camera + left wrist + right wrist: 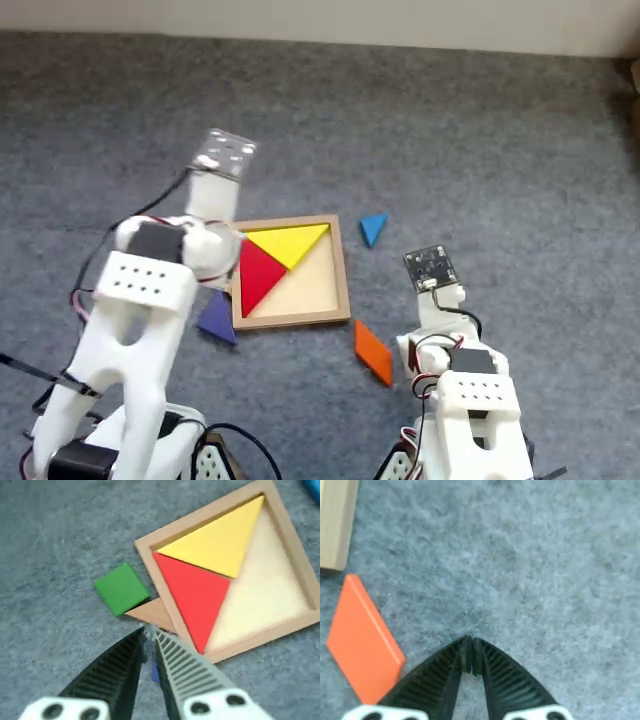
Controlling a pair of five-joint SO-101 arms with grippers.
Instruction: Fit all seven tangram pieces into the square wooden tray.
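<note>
High view had the square wooden tray (292,319) in the middle of the grey table (500,150), between my two arms. Two pieces lay flat inside it: the large yellow triangle (288,242) along the far side and the large red triangle (258,275) along the left side, their edges meeting; the right and near part of the tray floor was bare wood. A small blue triangle (372,229) sat just off the tray's far right corner. An orange parallelogram (373,352) lay near the tray's near right corner, and a purple triangle (217,318) sat beside its near left corner.

From my left wrist view, a green square (121,588) and a tan triangle (152,614) lay outside the tray's left rim, the triangle against the rim and the square touching the triangle. My left fingers (148,630) were pressed together with nothing in them, their tips over the tan triangle's near edge.

My right fingers (468,647) were likewise closed and held nothing, over bare table with the orange parallelogram just to their left.
</note>
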